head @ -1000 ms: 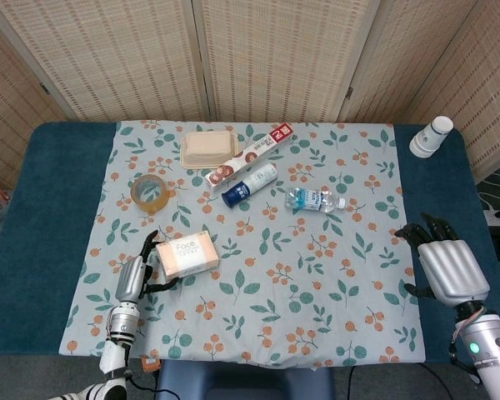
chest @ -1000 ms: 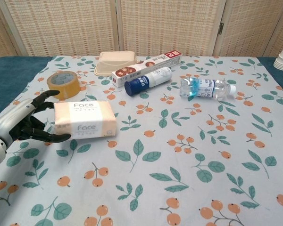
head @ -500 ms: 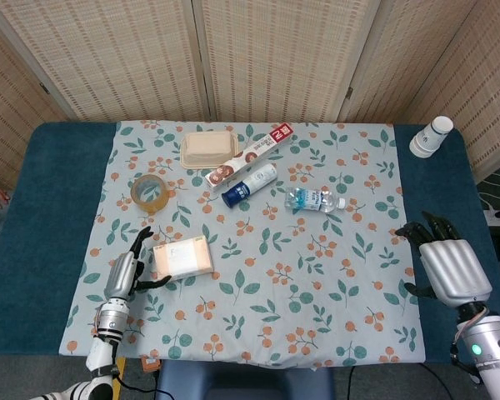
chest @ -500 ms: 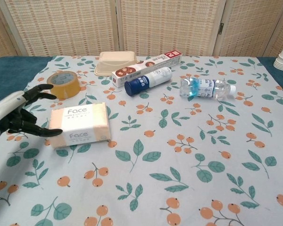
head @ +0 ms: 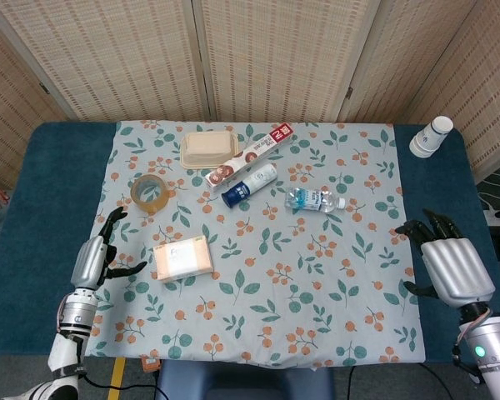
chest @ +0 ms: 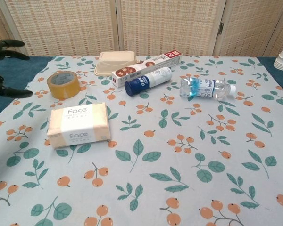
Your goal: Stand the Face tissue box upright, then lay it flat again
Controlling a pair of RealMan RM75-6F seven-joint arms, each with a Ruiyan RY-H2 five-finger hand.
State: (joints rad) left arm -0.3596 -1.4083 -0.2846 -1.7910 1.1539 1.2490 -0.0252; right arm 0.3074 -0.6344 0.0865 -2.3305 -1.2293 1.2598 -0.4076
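On the floral cloth (head: pixel 317 283): tape roll (head: pixel 150 193), beige lidded container (head: pixel 208 148), a long carton (head: pixel 248 155) — beside it a blue-capped can (head: pixel 249 184) — and a water bottle (head: pixel 315 199). Paper cups (head: pixel 431 137) stand far right.

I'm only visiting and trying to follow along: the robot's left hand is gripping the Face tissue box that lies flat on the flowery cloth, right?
Not quite. The Face tissue box does lie flat on the cloth, but the left hand isn't gripping it; the hand is open and apart from it, as the head view shows.

head: high, looking down, whole table (head: pixel 33 217) | chest: low, near | shared: cloth (chest: pixel 188 155)
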